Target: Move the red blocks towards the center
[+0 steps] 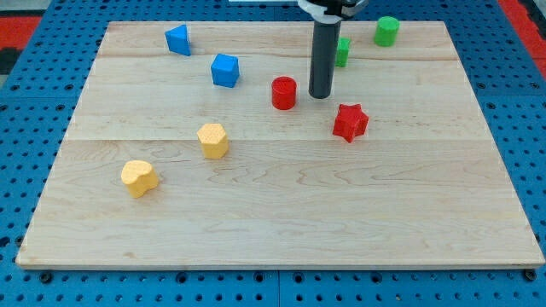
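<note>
A red cylinder [284,93] stands on the wooden board [281,213] just above its middle. A red star block [350,122] lies to the cylinder's right and a little lower. My tip [321,95] rests on the board between them, close to the right of the red cylinder and up-left of the red star. It touches neither block as far as I can tell.
A blue cube [225,70] and a blue triangular block [178,39] lie at the upper left. A green cylinder [386,31] stands at the upper right; another green block [342,51] is partly hidden behind the rod. A yellow hexagonal block [212,140] and a yellow heart-like block [138,177] lie at the left.
</note>
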`<state>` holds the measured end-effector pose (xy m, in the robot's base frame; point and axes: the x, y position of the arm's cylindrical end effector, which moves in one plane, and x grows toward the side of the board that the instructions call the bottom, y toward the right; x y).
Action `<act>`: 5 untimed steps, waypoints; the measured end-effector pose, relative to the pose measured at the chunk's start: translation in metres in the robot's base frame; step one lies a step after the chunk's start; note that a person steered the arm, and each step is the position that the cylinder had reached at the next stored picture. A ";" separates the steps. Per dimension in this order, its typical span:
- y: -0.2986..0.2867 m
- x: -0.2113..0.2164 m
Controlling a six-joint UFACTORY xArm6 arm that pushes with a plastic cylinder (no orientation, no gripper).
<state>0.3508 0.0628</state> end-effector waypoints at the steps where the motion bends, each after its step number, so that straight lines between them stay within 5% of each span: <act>1: -0.062 -0.019; 3: -0.062 -0.001; 4: 0.043 -0.008; 5: 0.102 0.042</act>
<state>0.3928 0.1651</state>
